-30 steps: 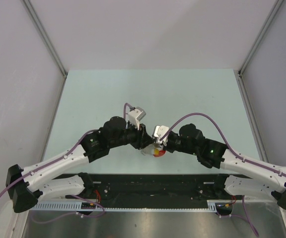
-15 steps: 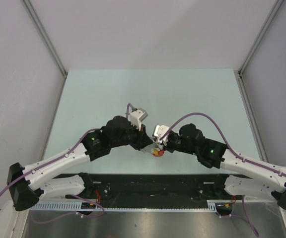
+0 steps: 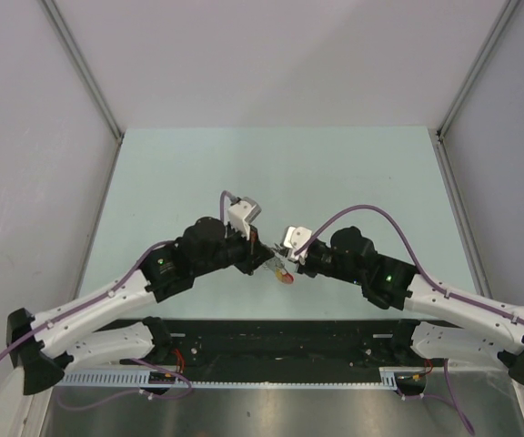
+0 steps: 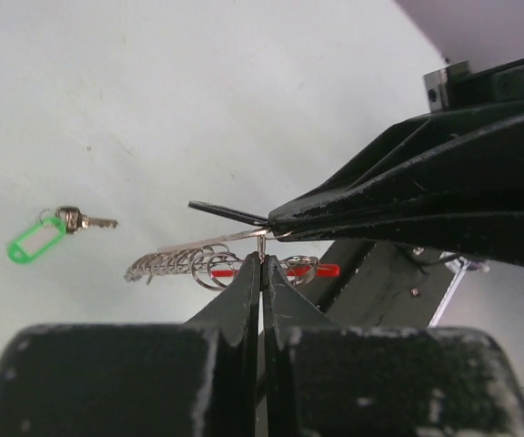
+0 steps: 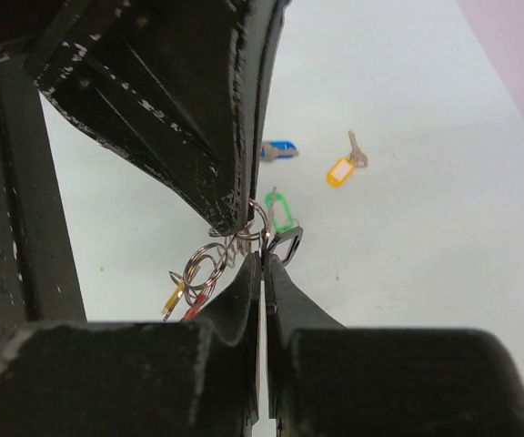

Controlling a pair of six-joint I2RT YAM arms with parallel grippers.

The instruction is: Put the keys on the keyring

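The keyring hangs in the air between my two grippers. Its silver coil [image 4: 173, 264] and red arc [image 4: 324, 270] show in the left wrist view, and its rings [image 5: 209, 262] in the right wrist view. In the top view it [image 3: 284, 274] sits below both tips. My left gripper [image 4: 262, 259] is shut on a thin wire of the ring. My right gripper [image 5: 262, 256] is shut on a black-tagged key [image 5: 286, 242] at the ring. A yellow tag [image 5: 173, 299] hangs from the rings. Green [image 5: 281, 212], blue [image 5: 280, 148] and yellow [image 5: 342, 168] keys lie on the table.
The two grippers [image 3: 267, 259] [image 3: 287, 262] meet tip to tip over the near middle of the pale green table [image 3: 353, 173]. The green key also shows at the left in the left wrist view [image 4: 36, 240]. Grey walls stand on both sides and behind.
My left wrist has swung a little to the left and the ring cluster has shifted slightly up and left. My left gripper has closed, my right stays shut, and they stay together.
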